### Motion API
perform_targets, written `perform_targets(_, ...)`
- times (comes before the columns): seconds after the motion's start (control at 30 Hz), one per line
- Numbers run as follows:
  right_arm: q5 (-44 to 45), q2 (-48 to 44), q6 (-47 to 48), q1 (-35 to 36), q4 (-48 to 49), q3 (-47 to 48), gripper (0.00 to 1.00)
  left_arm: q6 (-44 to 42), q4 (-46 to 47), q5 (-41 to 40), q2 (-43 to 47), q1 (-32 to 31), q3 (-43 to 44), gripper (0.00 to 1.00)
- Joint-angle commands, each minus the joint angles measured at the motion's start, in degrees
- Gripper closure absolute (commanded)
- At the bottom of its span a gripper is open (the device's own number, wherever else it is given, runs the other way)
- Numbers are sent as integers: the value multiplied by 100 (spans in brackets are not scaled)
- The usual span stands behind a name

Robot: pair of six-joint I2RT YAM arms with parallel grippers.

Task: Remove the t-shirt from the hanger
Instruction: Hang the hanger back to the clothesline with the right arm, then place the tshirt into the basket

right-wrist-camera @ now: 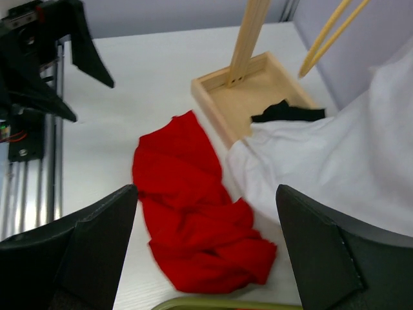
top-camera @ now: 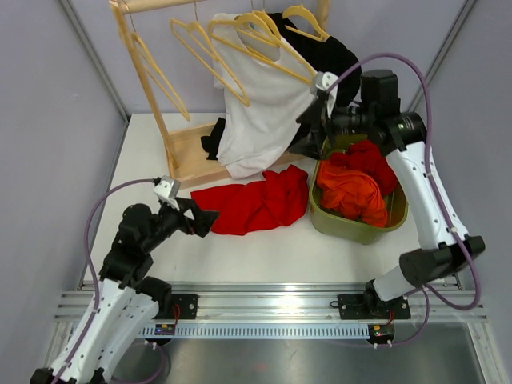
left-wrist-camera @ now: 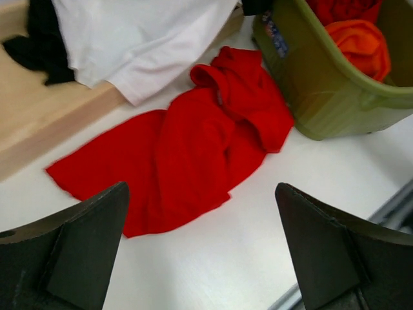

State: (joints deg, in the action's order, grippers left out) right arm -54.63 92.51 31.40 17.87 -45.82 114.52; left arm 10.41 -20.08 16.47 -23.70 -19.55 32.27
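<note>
Hanging from a yellow hanger (top-camera: 268,38) on the wooden rack (top-camera: 144,68), the white t-shirt (top-camera: 264,120) fills the upper middle of the top view. Its hem droops onto the rack's tray base (top-camera: 188,156). The hanger's arm slants across the shirt's shoulder toward the right. Other bare hangers hang on the rail to its left. Behind it, further right, a black shirt (top-camera: 340,52) hangs too, and a bit of black cloth shows on the tray beside the white hem.

At the shirt's right edge hovers the right gripper (top-camera: 314,136), tilted nearly level, just beside the cloth; whether it touches cannot be told from above. Its wrist view shows the two fingers spread wide with nothing between them, the white shirt at the right of the frame and the tray beyond.

Below the white shirt a red shirt (top-camera: 256,204) lies crumpled on the table (top-camera: 264,260), its left end flat, its right end bunched against a green bin (top-camera: 352,228). The bin sits at the middle right and holds orange and red clothes (top-camera: 356,188).

The left gripper (top-camera: 206,222) hovers left of the middle of the top view, near the red shirt's left end but apart from it. Its jaws gape wide and empty, aimed toward the red shirt, which fills the middle of its wrist view.
</note>
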Motion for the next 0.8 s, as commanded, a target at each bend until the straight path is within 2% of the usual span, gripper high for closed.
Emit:
perform_targets(0.0, -12, -1039, 262, -178, -50, -1341, 4, 1556, 951, 786, -687, -22, -159, 1)
perform_targets(0.07, -109, -1287, 262, -283, -111, -2238, 5, 1831, 1391, 692, -1238, -232, -414, 1)
perform_targets(0.1, -222, -1419, 262, -319, -111, -2528, 5, 1911, 1488, 500, -1451, -651, -432, 1)
perform_targets(0.17, -232, -1727, 375, -363, -190, -3223, 4, 1955, 1603, -334, -1925, -1171, -284, 1)
perform_targets(0.2, -250, -1858, 419, -363, -312, -3521, 4, 2208, 1603, -711, -2441, -1618, -205, 1)
perform_targets(0.23, -276, -1938, 420, -389, -339, -3681, 4, 2393, 1603, -1411, -2698, -1787, 14, 1)
perform_targets(0.27, -302, -2008, 394, -415, -261, -3839, 4, 2639, 1586, -1784, -2945, -2050, 138, 1)
perform_targets(0.3, -355, -2183, 280, -459, -156, -3997, 3, 3111, 1560, -2092, -3521, -2157, 296, 1)
perform_targets(0.33, -373, -2298, 192, -538, -24, -4321, 2, 3307, 1455, -2626, -3788, -2271, 445, 1)
perform_targets(0.4, -364, -2578, -37, -679, 406, -4682, 1, 3685, 1305, -3121, -4377, -2544, 990, 1)
perform_targets(0.43, -364, -2624, -72, -749, 477, -4745, 1, 3783, 1139, -3567, -4954, -2623, 1166, 1)
perform_targets(0.57, -548, -2729, -248, -1126, 723, -4921, 1, 4170, 646, -3949, -6258, -2747, 2281, 1)
perform_targets(0.77, -741, -2923, -301, -1391, 987, -5317, 1, 4110, 680, -3898, -7672, -2756, 2758, 2)
